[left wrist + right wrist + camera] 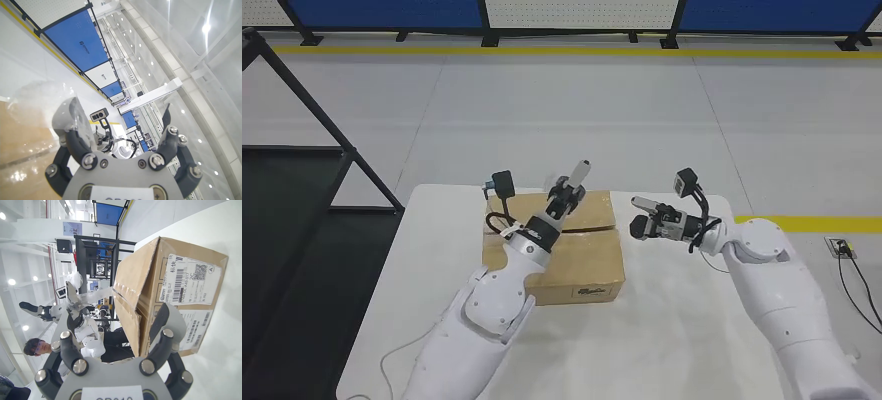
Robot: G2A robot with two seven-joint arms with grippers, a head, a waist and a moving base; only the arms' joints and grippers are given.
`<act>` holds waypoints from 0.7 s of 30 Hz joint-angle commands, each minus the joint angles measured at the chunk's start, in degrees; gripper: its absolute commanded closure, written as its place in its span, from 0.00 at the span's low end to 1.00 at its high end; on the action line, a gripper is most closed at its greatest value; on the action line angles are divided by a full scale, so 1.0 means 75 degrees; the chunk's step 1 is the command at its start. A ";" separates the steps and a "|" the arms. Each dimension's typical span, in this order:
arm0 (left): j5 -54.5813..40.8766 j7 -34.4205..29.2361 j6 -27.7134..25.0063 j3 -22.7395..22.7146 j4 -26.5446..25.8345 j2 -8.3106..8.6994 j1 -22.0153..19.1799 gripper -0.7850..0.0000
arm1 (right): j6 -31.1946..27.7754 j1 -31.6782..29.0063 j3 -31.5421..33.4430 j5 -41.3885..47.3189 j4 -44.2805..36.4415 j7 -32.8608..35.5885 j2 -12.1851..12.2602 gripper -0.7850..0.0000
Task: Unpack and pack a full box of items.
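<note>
A brown cardboard box [594, 258] with shipping labels on one side [132, 272] stands at the far middle of the white table [672, 330]. My left gripper [572, 185] is raised over the box's far top edge, tilted upward, and stands open [121, 115]. Clear tape [47, 98] clings to one of its fingers [75, 121]. In the right wrist view a strip of that tape [94, 294] stretches from the box's top seam to the finger. My right gripper [637, 217] is open [119, 311] close beside the labelled side, holding nothing.
A black metal frame [302, 150] stands off the table's left side. Bare table lies in front of the box and to its right, under the right arm. The table's far edge runs just behind the box.
</note>
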 commanded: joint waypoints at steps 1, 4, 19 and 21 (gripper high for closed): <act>0.0042 -0.0009 0.0006 0.0041 0.0066 -0.0028 -0.0031 0.00 | 0.0013 -0.0104 0.0098 0.0007 -0.0097 -0.0005 0.0051 0.00; 0.0118 -0.0018 0.0020 0.0124 0.0189 -0.0080 -0.0092 0.00 | 0.0026 -0.0287 0.0249 0.0031 -0.0273 -0.0029 0.0127 0.00; 0.0343 0.0115 0.0063 0.0622 0.0990 -0.0413 -0.0477 0.00 | 0.0108 -0.1022 0.0732 0.0124 -0.0973 -0.0072 0.0401 0.00; 0.0361 0.0133 0.0080 0.0702 0.1113 -0.0466 -0.0535 0.00 | 0.0101 -0.1090 0.0778 0.0147 -0.1033 -0.0071 0.0429 0.00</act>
